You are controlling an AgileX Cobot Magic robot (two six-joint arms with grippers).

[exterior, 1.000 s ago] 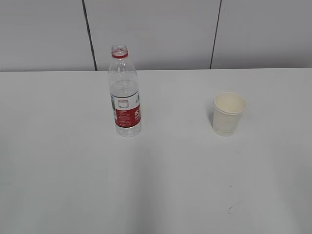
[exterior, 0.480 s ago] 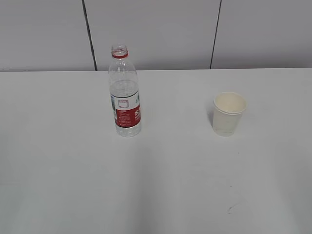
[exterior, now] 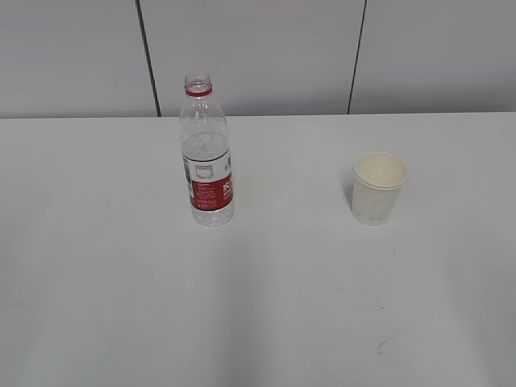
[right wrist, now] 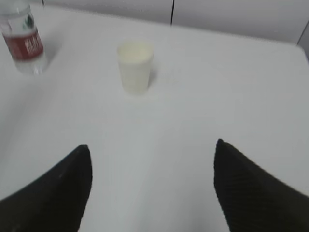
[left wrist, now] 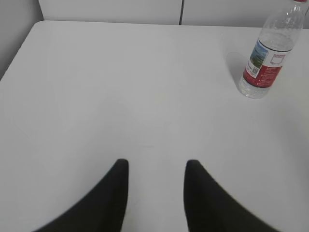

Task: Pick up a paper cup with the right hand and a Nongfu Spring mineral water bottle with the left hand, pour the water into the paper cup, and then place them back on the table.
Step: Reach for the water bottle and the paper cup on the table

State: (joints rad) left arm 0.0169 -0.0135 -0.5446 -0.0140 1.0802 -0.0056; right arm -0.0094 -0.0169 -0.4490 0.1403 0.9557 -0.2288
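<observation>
The clear Nongfu Spring water bottle (exterior: 207, 157) stands upright and uncapped on the white table (exterior: 258, 306), left of centre. It also shows in the left wrist view (left wrist: 268, 58) at the far right and in the right wrist view (right wrist: 21, 41). The white paper cup (exterior: 377, 187) stands upright to the right; in the right wrist view the cup (right wrist: 135, 66) is ahead and slightly left. Neither arm shows in the exterior view. My left gripper (left wrist: 157, 164) is open and empty above bare table. My right gripper (right wrist: 153, 145) is wide open and empty, well short of the cup.
A small dark scuff mark (exterior: 384, 345) lies on the table at the front right. A grey panelled wall (exterior: 258, 56) with dark seams stands behind the table's far edge. The table's left edge (left wrist: 17, 53) shows in the left wrist view.
</observation>
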